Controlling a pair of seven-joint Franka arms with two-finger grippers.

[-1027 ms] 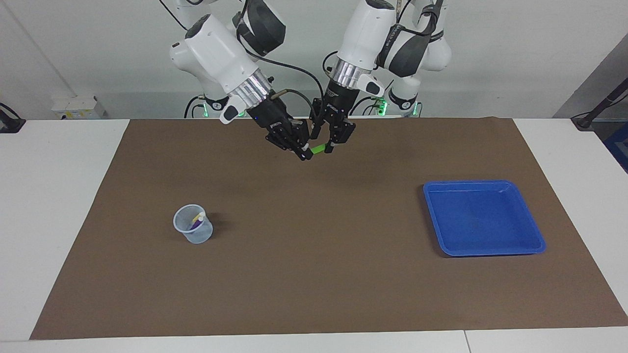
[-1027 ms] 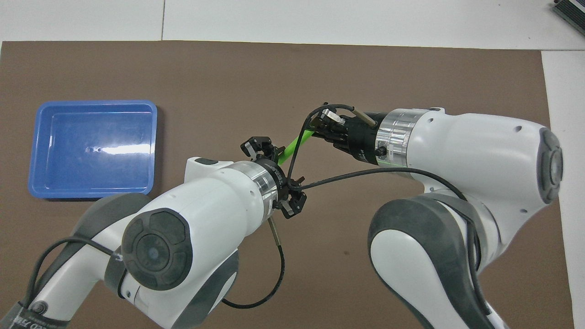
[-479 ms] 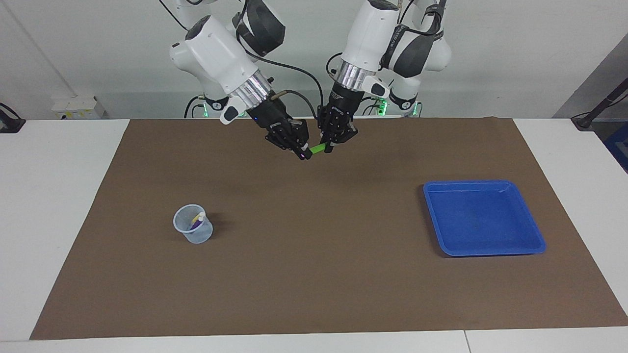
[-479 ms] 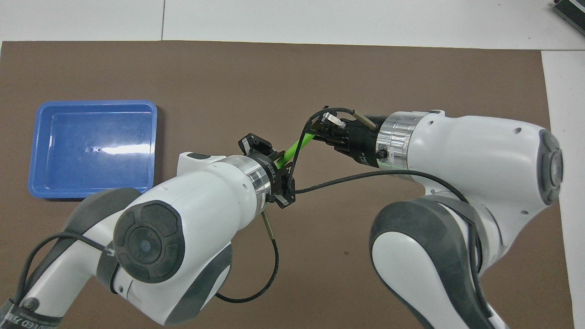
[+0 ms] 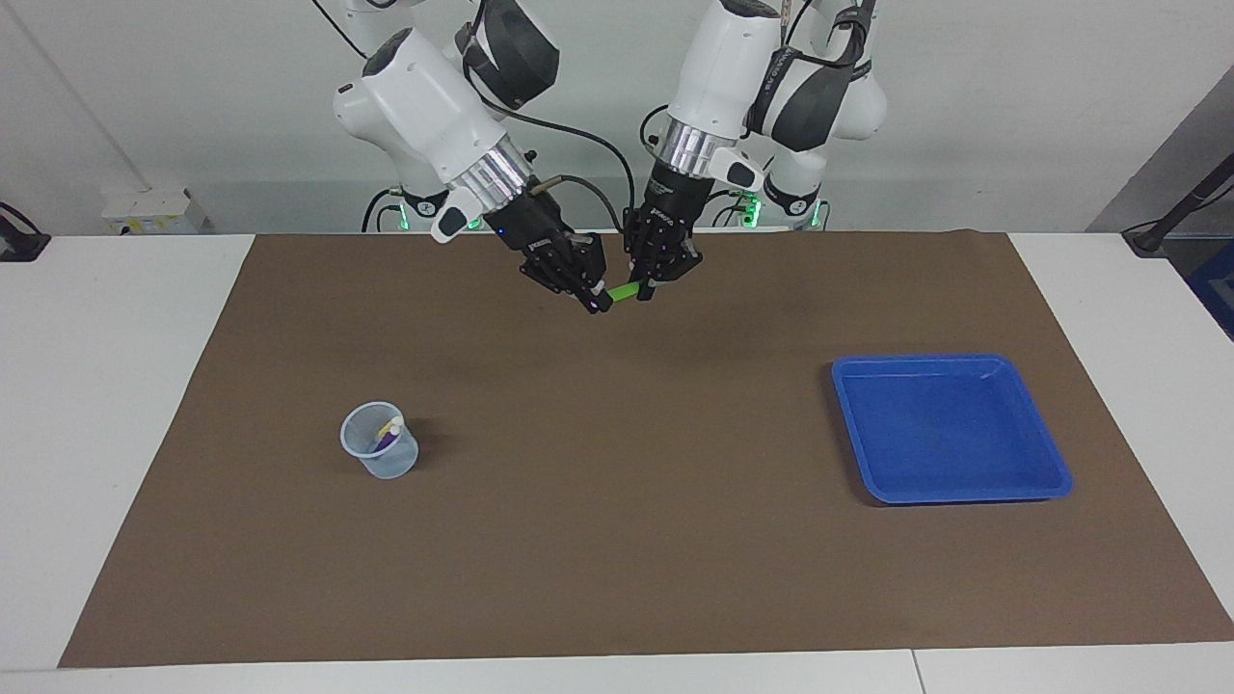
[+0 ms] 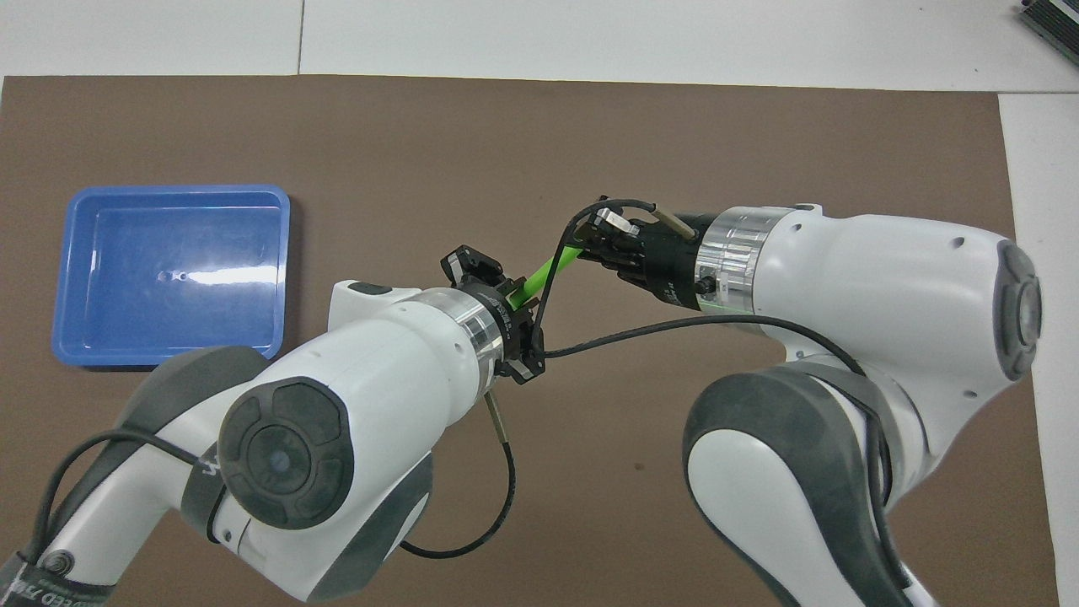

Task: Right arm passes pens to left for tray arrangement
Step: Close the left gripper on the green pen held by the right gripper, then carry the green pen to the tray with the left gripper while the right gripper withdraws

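Observation:
A bright green pen point(image 5: 625, 291) point(image 6: 544, 271) hangs in the air over the brown mat, close to the robots, spanning both grippers. My right gripper point(image 5: 600, 302) point(image 6: 582, 249) is shut on one end of it. My left gripper point(image 5: 644, 290) point(image 6: 512, 297) is shut on the other end. A purple pen and a yellow pen point(image 5: 389, 432) stand in a small translucent cup point(image 5: 380, 455) toward the right arm's end of the table. The blue tray point(image 5: 954, 498) point(image 6: 169, 190) lies toward the left arm's end with nothing in it. In the overhead view my right arm hides the cup.
A brown mat point(image 5: 617, 540) covers most of the white table. Black cables loop from both wrists near the handover point point(image 6: 641, 324). The cup and the tray are the only things standing on the mat.
My left gripper has closed on the green pen, and its wrist has drawn in slightly. The right gripper and the pen have stayed nearly in place.

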